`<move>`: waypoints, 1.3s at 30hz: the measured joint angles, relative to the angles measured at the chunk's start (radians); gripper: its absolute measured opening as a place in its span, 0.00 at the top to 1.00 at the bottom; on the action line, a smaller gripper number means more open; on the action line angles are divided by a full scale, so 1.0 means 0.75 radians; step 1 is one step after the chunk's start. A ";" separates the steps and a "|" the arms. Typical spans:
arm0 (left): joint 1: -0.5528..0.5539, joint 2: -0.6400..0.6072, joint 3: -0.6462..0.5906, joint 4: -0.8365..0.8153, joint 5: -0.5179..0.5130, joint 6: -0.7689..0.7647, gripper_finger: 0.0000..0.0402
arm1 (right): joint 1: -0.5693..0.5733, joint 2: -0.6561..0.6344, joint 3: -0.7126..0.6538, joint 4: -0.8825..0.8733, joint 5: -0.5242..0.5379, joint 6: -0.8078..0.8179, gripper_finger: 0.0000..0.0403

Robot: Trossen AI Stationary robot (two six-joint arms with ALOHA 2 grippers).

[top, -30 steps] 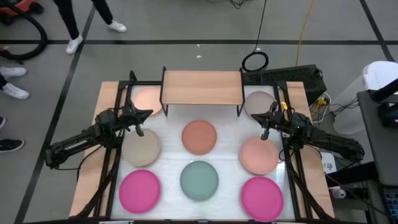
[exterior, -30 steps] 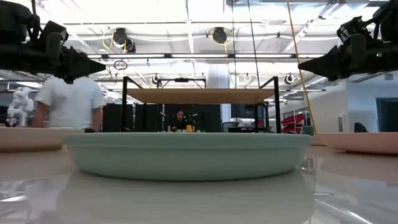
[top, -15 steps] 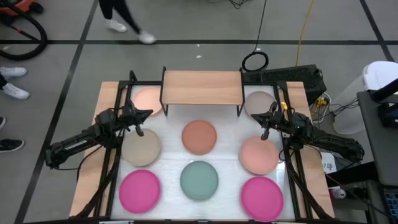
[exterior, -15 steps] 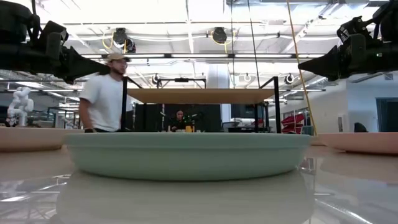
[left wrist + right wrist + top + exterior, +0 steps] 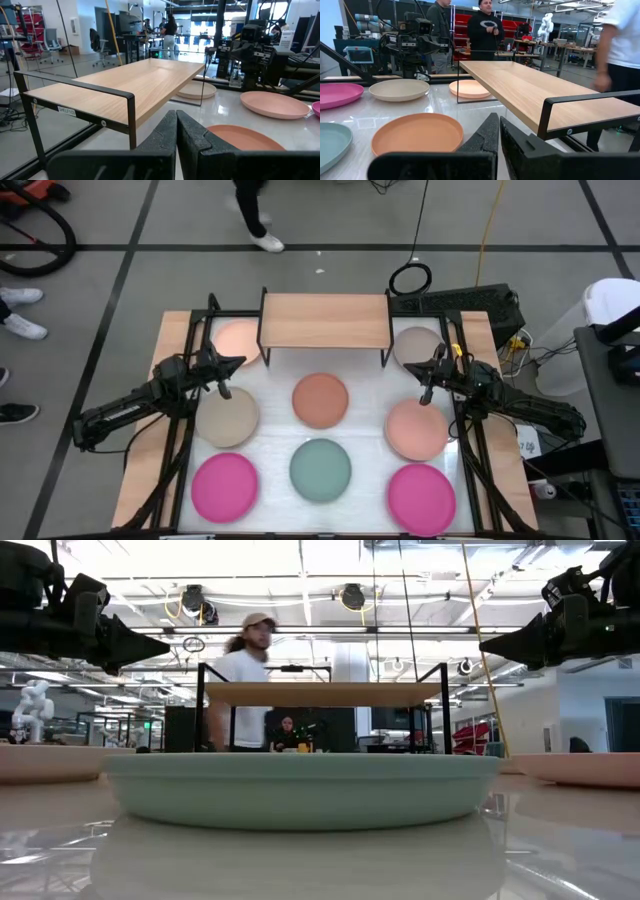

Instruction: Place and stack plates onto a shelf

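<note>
Both clenched and empty, the left end effector [image 5: 238, 361] hangs just above the beige plate [image 5: 227, 420] and the right end effector [image 5: 414, 369] above the peach plate [image 5: 416, 430], the bare shelf [image 5: 324, 320] between them
</note>
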 joint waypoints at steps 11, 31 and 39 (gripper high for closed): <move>0.000 0.000 0.000 0.000 0.000 0.000 0.99 | 0.000 0.000 0.000 0.014 0.006 -0.003 1.00; 0.000 0.000 0.000 0.000 0.000 0.000 0.99 | 0.000 0.004 0.033 0.258 -0.005 0.337 1.00; 0.000 0.000 0.000 0.000 0.000 0.000 0.99 | 0.002 0.156 0.376 0.079 -0.039 0.184 1.00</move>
